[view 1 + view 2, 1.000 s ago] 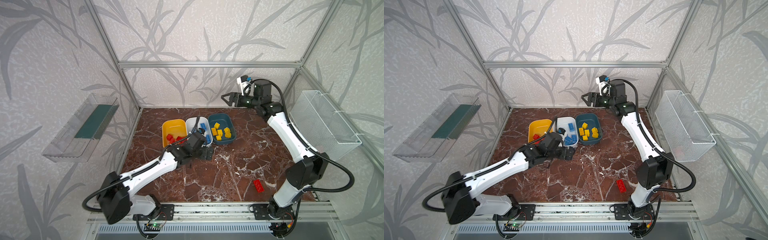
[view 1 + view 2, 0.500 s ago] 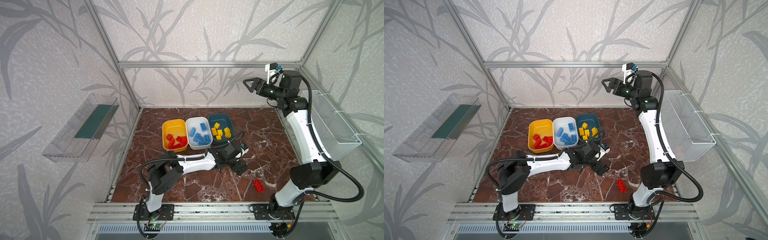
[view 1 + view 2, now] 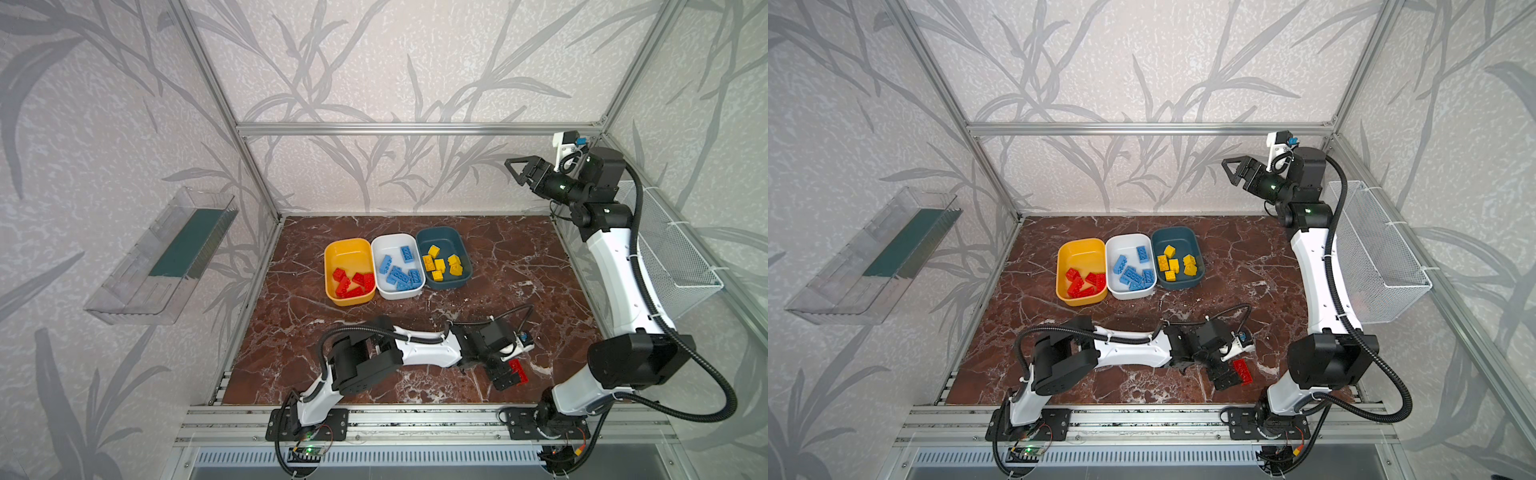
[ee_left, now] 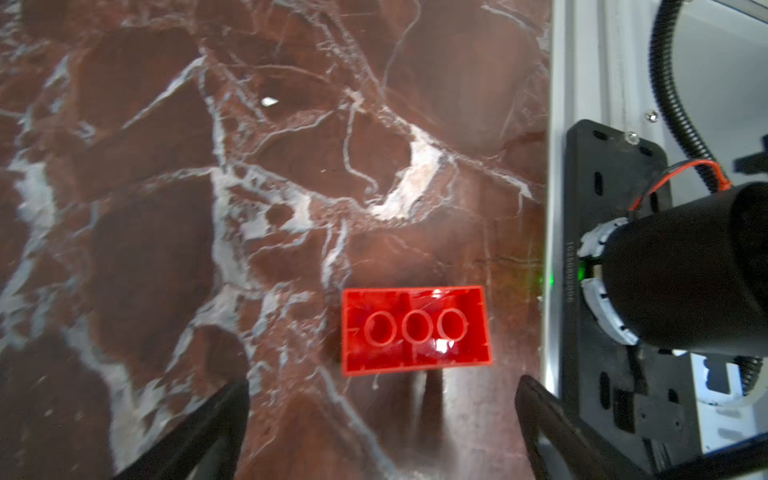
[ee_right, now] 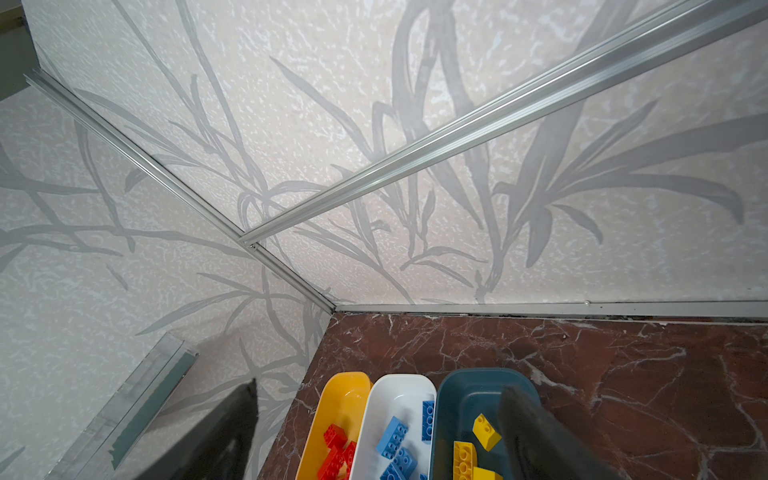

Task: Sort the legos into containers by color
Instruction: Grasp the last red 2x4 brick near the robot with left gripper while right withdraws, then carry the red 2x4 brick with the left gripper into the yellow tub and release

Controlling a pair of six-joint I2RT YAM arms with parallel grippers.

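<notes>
**A:** The loose red lego (image 3: 518, 371) is lying flat on the marble table (image 3: 498, 270), out at about 4 o'clock on the tabletop, close to the front rail. The left wrist view is catching that red lego (image 4: 415, 330) hollow side up, with three round tubes showing.

**B:** And the left gripper (image 3: 503, 377) is hanging low right beside it with its jaws spread wide. From the wrist, its dark fingers (image 4: 216, 424) are framing bare marble, and the brick is lying just past the tips, nearer one finger. It is gripping nothing, and no contact is showing.

**A:** The right gripper (image 3: 517, 170) is hovering high at about 1 o'clock, up by the back corner. Its jaws are gaping too, with nothing between them.

**B:** Three tubs are sitting side by side in a row at 12 o'clock, just back of centre.

**A:** The yellow tub (image 3: 348, 249) at the 9 o'clock end is holding red bricks (image 3: 351, 282). The white tub (image 3: 390, 245) in the middle is holding blue bricks (image 3: 399, 274).

**B:** And the teal tub (image 3: 440, 235) at the 3 o'clock end is carrying yellow bricks (image 3: 440, 264).
</notes>
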